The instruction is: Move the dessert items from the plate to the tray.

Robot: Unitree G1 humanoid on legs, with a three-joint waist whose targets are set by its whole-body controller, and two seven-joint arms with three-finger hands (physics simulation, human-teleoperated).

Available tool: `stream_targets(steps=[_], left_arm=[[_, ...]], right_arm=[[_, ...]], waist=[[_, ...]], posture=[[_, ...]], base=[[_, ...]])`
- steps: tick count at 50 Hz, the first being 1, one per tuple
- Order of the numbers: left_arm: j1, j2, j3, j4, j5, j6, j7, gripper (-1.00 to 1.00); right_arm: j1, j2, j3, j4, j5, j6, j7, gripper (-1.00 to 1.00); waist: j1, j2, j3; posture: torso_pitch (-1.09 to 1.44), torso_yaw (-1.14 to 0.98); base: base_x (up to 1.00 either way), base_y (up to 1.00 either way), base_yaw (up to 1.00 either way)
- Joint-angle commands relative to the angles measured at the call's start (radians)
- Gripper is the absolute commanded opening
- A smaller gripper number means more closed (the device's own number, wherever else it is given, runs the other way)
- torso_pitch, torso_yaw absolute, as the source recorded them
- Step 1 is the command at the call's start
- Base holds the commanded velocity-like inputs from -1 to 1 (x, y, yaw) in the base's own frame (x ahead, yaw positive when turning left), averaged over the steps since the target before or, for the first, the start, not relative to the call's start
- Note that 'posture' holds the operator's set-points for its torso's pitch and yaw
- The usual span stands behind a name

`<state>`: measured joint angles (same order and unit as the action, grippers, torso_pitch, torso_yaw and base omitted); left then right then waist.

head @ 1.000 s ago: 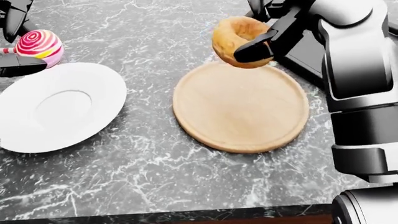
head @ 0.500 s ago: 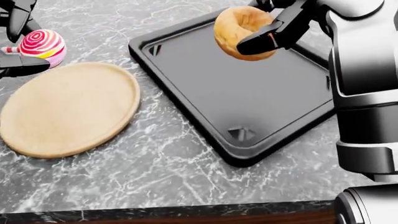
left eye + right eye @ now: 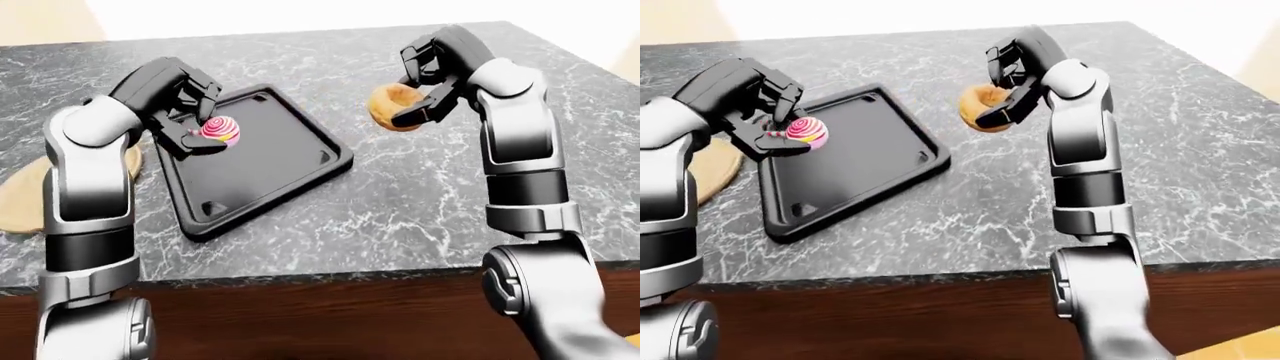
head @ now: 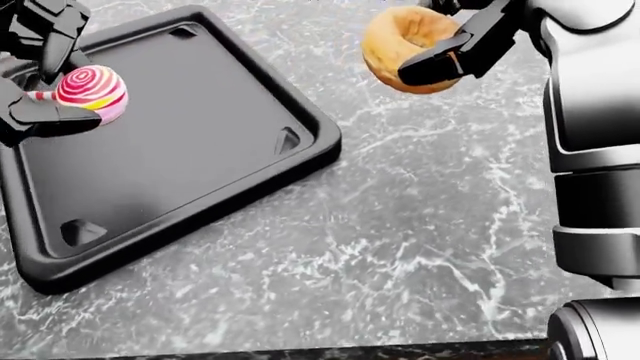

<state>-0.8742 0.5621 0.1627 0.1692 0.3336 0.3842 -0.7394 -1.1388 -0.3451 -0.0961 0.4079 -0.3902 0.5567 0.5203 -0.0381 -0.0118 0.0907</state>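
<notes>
The right hand was closed round the doughnut, its dark fingers clamped across the lower side and the ring's hole turned up and to the left in the head view; the doughnut was held in the air above bare marble, to the right of the tray's right corner and clear of it, not touching the counter. The left hand was gripping the lollipop, a pink, red and yellow swirl; its fingers pinched the short stick at the sweet's left side, with more fingers arched over the top; the lollipop hung over the tray's floor near the tray's upper-left edge in the head view; whether it touched the floor I cannot tell. The tray was black, square with a raised rim and small triangular marks in its corners; it lay turned at an angle on the counter, a grey marble slab with white veins, one corner pointing towards the counter's near edge. A round wooden board lay flat on the counter by the tray's left side, partly hidden behind the left arm; in the right-eye view its edge sat just beside the tray's rim.
</notes>
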Motion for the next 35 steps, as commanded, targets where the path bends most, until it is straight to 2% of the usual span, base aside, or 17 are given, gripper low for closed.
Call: stream_targets(steps=[1, 3, 6, 7, 13, 15, 16, 17, 18, 23, 25, 27, 28, 30, 33, 34, 35], left_arm=[[-0.048, 0.038, 0.057, -0.053, 0.005, -0.02, 0.029, -1.0], [-0.051, 0.038, 0.057, -0.053, 0.006, -0.018, 0.029, -1.0], [-0.053, 0.038, 0.056, -0.05, 0.006, -0.019, 0.03, -1.0], [-0.053, 0.038, 0.056, -0.051, 0.006, -0.018, 0.029, -1.0], [-0.048, 0.039, 0.057, -0.048, 0.006, -0.025, 0.033, -1.0], [-0.053, 0.039, 0.056, -0.045, 0.006, -0.024, 0.033, -1.0], [-0.053, 0.039, 0.056, -0.045, 0.006, -0.025, 0.033, -1.0], [-0.051, 0.039, 0.056, -0.044, 0.007, -0.027, 0.033, -1.0], [-0.052, 0.04, 0.057, -0.044, 0.007, -0.026, 0.034, -1.0], [-0.046, 0.039, 0.058, -0.047, 0.007, -0.029, 0.035, -1.0], [-0.042, 0.036, 0.057, -0.051, 0.005, -0.03, 0.035, -1.0], [-0.04, 0.036, 0.057, -0.049, 0.005, -0.033, 0.035, -1.0], [-0.041, 0.035, 0.058, -0.05, 0.005, -0.032, 0.035, -1.0], [-0.041, 0.035, 0.058, -0.052, 0.005, -0.03, 0.036, -1.0], [-0.046, 0.036, 0.057, -0.055, 0.005, -0.025, 0.033, -1.0], [-0.051, 0.036, 0.056, -0.052, 0.005, -0.026, 0.034, -1.0], [-0.052, 0.036, 0.055, -0.05, 0.005, -0.029, 0.034, -1.0]], right_arm=[[-0.052, 0.005, 0.012, -0.055, 0.018, -0.045, -0.001, -1.0], [-0.048, -0.001, 0.023, -0.058, 0.011, -0.068, 0.019, -1.0], [-0.051, 0.006, 0.011, -0.057, 0.012, -0.067, 0.009, -1.0], [-0.056, 0.006, 0.01, -0.055, 0.014, -0.063, 0.011, -1.0], [-0.051, -0.002, 0.021, -0.038, -0.007, -0.082, 0.004, -1.0], [-0.061, 0.003, 0.01, -0.037, 0.006, -0.079, -0.004, -1.0], [-0.059, 0.002, 0.012, -0.037, 0.004, -0.086, -0.007, -1.0], [-0.059, 0.003, 0.007, -0.033, 0.009, -0.086, -0.011, -1.0], [-0.055, -0.001, 0.012, -0.035, 0.005, -0.096, -0.008, -1.0], [-0.051, -0.002, 0.01, -0.044, 0.004, -0.09, -0.004, -1.0], [-0.046, 0.002, 0.002, -0.067, 0.019, -0.078, 0.006, -1.0], [-0.041, 0.001, 0.006, -0.075, 0.02, -0.076, 0.009, -1.0], [-0.039, 0.002, 0.004, -0.082, 0.025, -0.073, 0.011, -1.0], [-0.037, 0.003, 0.005, -0.083, 0.027, -0.074, 0.008, -1.0], [-0.042, 0.003, 0.012, -0.068, 0.009, -0.069, -0.005, -1.0], [-0.047, 0.007, 0.006, -0.072, 0.02, -0.068, -0.001, -1.0], [-0.041, -0.002, 0.025, -0.06, -0.001, -0.089, 0.0, -1.0]], waist=[[0.018, -0.004, -0.054], [0.02, 0.01, -0.082], [0.028, -0.031, -0.088], [0.032, -0.032, -0.086], [0.04, -0.002, -0.071], [0.018, 0.06, -0.06], [0.01, 0.106, -0.062], [0.004, 0.116, -0.071], [0.023, 0.088, -0.04], [0.037, 0.014, -0.035], [0.049, -0.03, -0.044], [0.048, -0.009, -0.04], [0.04, -0.005, -0.073], [0.04, -0.006, -0.022], [0.027, 0.003, -0.045], [0.024, 0.004, -0.015], [0.013, 0.008, -0.049]], posture=[[0.0, 0.0], [0.0, 0.0], [0.0, 0.0], [0.0, 0.0], [0.0, 0.0], [0.0, 0.0], [0.0, 0.0], [0.0, 0.0], [0.0, 0.0], [0.0, 0.0], [0.0, 0.0], [0.0, 0.0], [0.0, 0.0], [0.0, 0.0], [0.0, 0.0], [0.0, 0.0], [0.0, 0.0]], base=[[0.0, 0.0, 0.0], [0.0, 0.12, 0.0], [0.0, 0.81, 0.0], [0.0, 1.0, 0.0], [0.0, 0.7, 0.0], [0.0, 0.0, 0.0], [0.0, 0.0, 0.0], [0.0, 0.0, 0.0], [0.0, 0.0, 0.0], [0.0, 0.0, 0.0], [0.0, 0.0, 0.0], [0.0, 0.0, 0.0], [0.3, 0.07, 0.0], [0.68, 0.23, 0.0], [0.61, 0.22, 0.0], [0.0, 0.0, 0.0], [0.0, 0.0, 0.0]])
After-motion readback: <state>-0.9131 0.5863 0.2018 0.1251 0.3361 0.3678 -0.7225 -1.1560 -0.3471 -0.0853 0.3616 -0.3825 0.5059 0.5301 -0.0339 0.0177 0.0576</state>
